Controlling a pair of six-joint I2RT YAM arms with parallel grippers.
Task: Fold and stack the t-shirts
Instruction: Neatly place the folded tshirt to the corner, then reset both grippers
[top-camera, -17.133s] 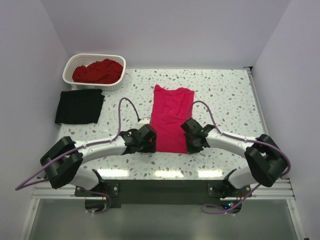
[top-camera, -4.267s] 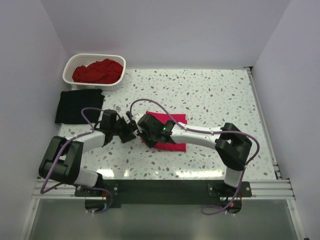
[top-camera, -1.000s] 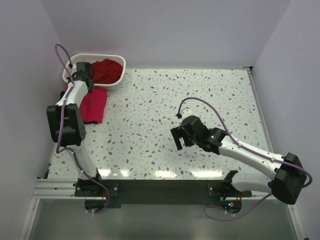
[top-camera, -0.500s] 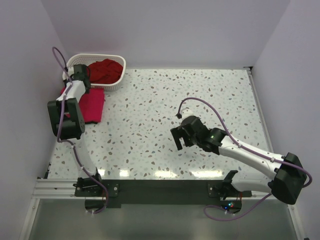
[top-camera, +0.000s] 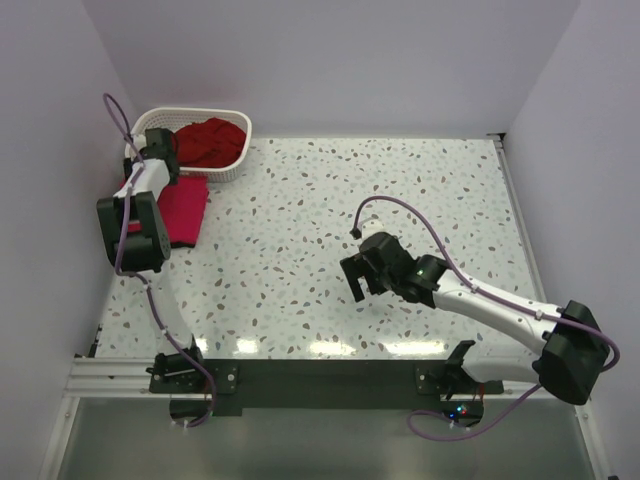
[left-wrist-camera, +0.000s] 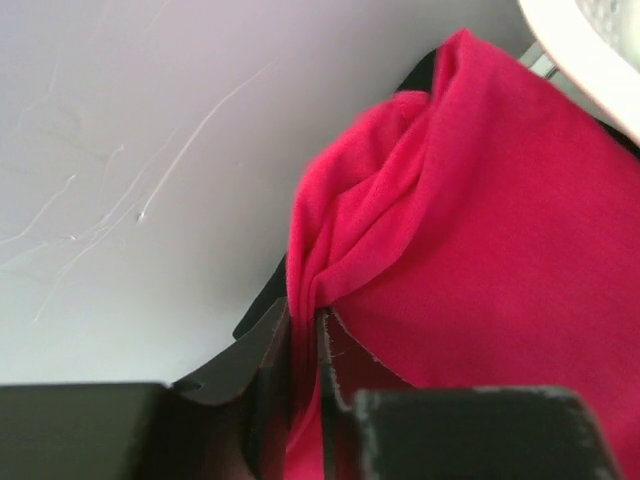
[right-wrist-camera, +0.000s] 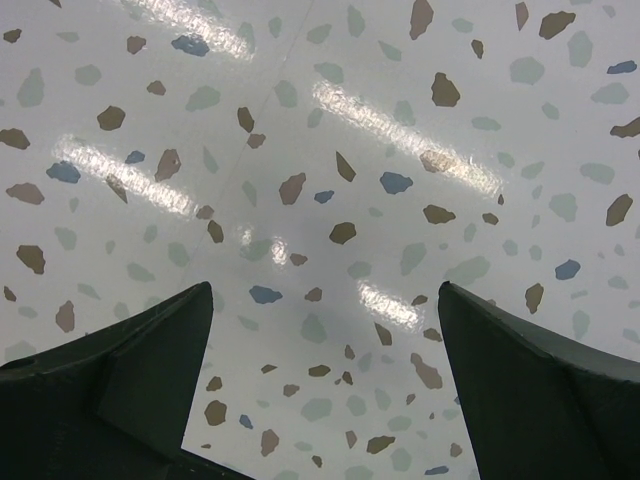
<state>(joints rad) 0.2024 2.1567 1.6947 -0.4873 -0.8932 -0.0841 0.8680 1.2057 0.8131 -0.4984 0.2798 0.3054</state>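
- The left arm (top-camera: 130, 225) rises from its base at the near left edge, folds at the elbow and reaches into the far left corner.
- The left hand (left-wrist-camera: 305, 325) has its fingers (left-wrist-camera: 270, 365) nearly together, with a fold of the bright pinkish-red t-shirt (left-wrist-camera: 480, 250) pinched between them.
- The right arm (top-camera: 490, 305) bends out to the near right, its forearm running left towards the middle of the surface (right-wrist-camera: 330, 150).
- The right hand (right-wrist-camera: 325, 290) hangs above the surface, fingers spread wide apart.

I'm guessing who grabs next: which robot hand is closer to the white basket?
Left. The left gripper is beside the white lattice basket; the right gripper is far to its right.
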